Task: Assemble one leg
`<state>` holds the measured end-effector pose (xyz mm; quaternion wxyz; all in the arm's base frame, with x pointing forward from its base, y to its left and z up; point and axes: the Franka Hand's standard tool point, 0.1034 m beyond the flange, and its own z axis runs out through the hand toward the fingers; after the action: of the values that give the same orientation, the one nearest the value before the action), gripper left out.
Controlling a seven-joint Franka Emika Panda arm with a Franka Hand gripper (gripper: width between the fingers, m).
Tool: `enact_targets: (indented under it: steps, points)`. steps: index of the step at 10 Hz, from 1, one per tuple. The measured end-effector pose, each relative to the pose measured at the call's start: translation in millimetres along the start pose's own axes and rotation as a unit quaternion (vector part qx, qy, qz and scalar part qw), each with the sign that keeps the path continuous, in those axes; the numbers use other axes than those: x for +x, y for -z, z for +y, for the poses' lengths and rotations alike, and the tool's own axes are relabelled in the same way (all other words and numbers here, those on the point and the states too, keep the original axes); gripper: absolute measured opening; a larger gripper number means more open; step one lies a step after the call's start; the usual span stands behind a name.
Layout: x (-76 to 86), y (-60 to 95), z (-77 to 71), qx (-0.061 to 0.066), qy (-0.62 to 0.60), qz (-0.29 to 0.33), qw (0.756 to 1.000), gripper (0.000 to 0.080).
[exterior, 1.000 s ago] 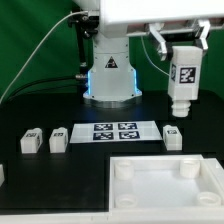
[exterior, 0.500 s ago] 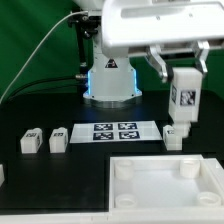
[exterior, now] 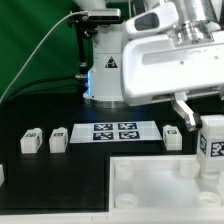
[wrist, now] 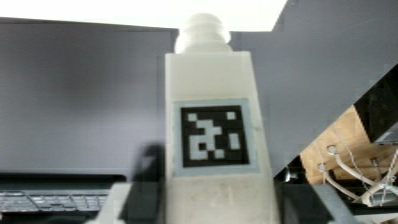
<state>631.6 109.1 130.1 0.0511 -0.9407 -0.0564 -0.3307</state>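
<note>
Your tool (wrist: 199, 198) is holding the leg (exterior: 212, 140), jaws pressing on its flat sides. You are likely handling light, stiff, slick plastic; those flat faces are offering the surest hold.

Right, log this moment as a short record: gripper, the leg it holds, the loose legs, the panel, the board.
gripper: gripper shut on held leg
held leg: held leg upright, tag showing, at the exterior view's right edge
loose legs: loose legs, three in full view on the table; two on the exterior view's left of the marker board, one on its right
marker board: marker board lying flat
panel: panel nearest the exterior camera; visible sockets empty
leg touching panel: cannot tell
</note>
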Motion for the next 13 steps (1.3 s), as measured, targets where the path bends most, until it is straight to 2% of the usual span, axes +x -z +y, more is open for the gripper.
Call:
enact_targets:
  steps: [1, 6, 13]
  points:
    - [-7.5, -5.4, -1.1, 0.001, 0.0, -0.007, 1.0, 0.0292]
    - [-23.4, -13.0, -0.8, 0.002, -0.001, -0.019, 1.0, 0.0292]
    - [-24.0, -13.2, -5.0, 0.003, 0.002, -0.017, 1.0, 0.0292]
